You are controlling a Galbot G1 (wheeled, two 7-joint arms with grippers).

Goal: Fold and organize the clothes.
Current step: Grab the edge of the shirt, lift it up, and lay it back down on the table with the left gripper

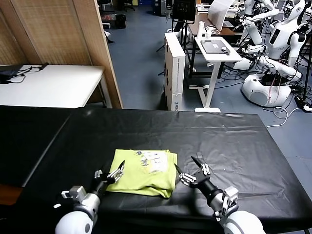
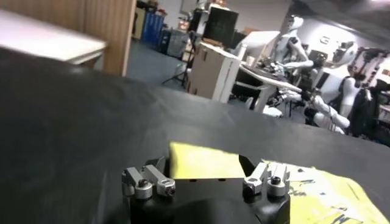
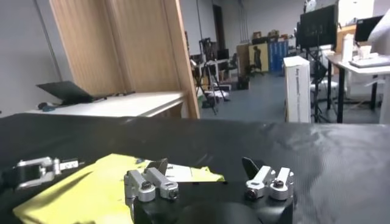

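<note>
The lime yellow-green T-shirt (image 1: 144, 172) lies folded into a compact rectangle on the black table (image 1: 234, 141), near its front edge, whitish print facing up. My left gripper (image 1: 115, 173) is open at the shirt's left edge, low over the table, holding nothing. My right gripper (image 1: 191, 169) is open just right of the shirt, also empty. In the left wrist view the shirt (image 2: 207, 163) shows between and beyond the open fingers (image 2: 204, 170). In the right wrist view the shirt (image 3: 97, 182) lies off to one side of the open gripper (image 3: 204, 167), with the left gripper (image 3: 42, 169) beyond it.
A white table (image 1: 48, 85) and a wooden partition (image 1: 97, 44) stand beyond the black table on the left. A white box (image 1: 174, 68), a small desk (image 1: 214, 48) and other robots (image 1: 273, 53) stand on the floor behind.
</note>
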